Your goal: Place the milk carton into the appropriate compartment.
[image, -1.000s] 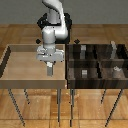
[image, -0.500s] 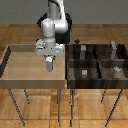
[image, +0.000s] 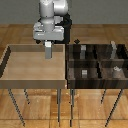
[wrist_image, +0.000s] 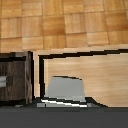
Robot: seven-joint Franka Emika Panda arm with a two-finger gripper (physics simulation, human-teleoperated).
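The milk carton (image: 48,51) is a small tall grey box. It hangs in my gripper (image: 48,45), which is shut on its upper part, above the right side of the tan tray (image: 35,79). The carton is clear of the tray floor. In the wrist view the carton (wrist_image: 65,90) shows its paler top edge close to the camera, over the tray floor (wrist_image: 100,70). The dark wooden divided bin (image: 98,62) stands to the exterior view's right of the carton, and its edge also shows in the wrist view (wrist_image: 14,80).
Small grey objects sit in the bin's compartments, such as one at the back (image: 84,50), one at the far right (image: 115,48) and one in front (image: 85,73). The tray has raised walls (image: 7,62). Both stand on thin metal legs over a wooden floor (wrist_image: 65,20).
My gripper has risen with the carton, which has come up off the tray floor. It has shifted slightly towards the exterior view's left.
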